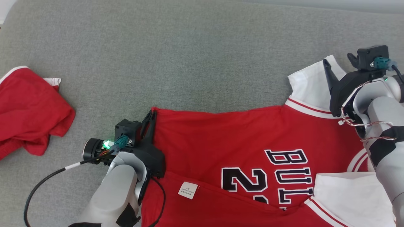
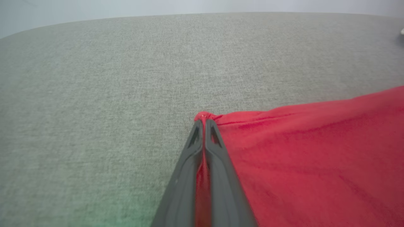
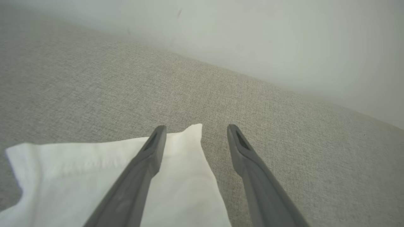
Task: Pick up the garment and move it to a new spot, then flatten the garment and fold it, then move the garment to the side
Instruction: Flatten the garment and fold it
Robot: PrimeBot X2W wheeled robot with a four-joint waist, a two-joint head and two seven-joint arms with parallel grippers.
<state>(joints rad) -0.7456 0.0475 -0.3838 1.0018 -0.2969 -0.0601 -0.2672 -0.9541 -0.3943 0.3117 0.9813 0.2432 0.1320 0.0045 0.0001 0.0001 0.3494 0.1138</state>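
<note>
The garment (image 1: 221, 135) is a red jersey with black-and-white lettering and white sleeves, spread on the grey cloth surface across the lower right of the head view. My left gripper (image 1: 152, 117) is shut on its far left corner; in the left wrist view the two fingers (image 2: 203, 123) pinch a fold of the red cloth (image 2: 315, 151). My right gripper (image 1: 339, 61) stands open at the white sleeve (image 1: 311, 85). In the right wrist view its left finger (image 3: 148, 154) lies over the sleeve (image 3: 94, 176) and the other over bare surface, the gripper (image 3: 196, 129) holding nothing.
A second red piece of clothing (image 1: 28, 110) with white trim lies crumpled at the left edge. The grey fabric surface (image 1: 189, 47) stretches wide beyond the jersey. A black cable (image 1: 41, 186) hangs by my left forearm. A pale wall (image 3: 284, 37) rises past the surface's far edge.
</note>
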